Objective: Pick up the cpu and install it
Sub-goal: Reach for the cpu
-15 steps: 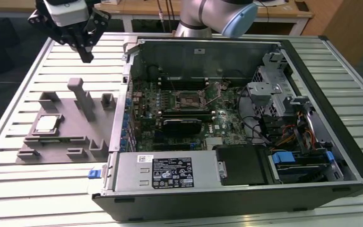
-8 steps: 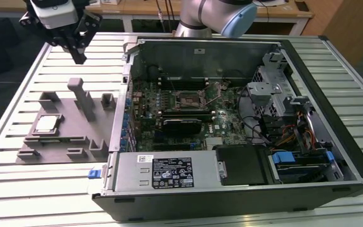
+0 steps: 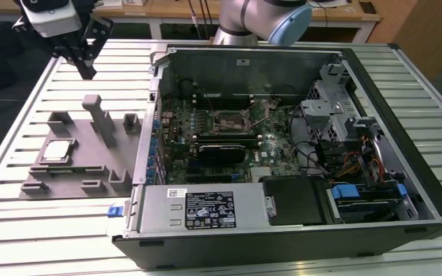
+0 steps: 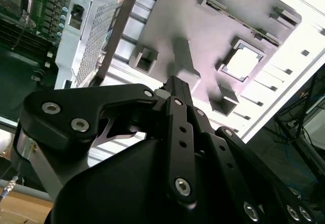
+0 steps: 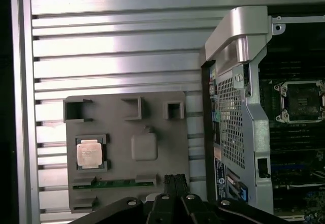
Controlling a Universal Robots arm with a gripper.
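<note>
The claw (image 3: 87, 72), clenched and empty, hangs above the tray (image 3: 90, 168). Below it the cpu (image 3: 57, 150) lies pocketed, seemingly for pickup.

The gripper (image 3: 87, 72) hangs high at the exterior view's left, pointing down with a slight tilt. Its two black fingers (image 5: 169, 184) are pressed together with nothing between them. A pale grey wrist block (image 3: 50, 16) sits just above it. The arm's silver link ends in a blue-capped joint (image 3: 286, 23), well apart toward the exterior view's right. In the second wrist view, the black linkage bars (image 4: 180, 148) converge on the closed tips.
</note>
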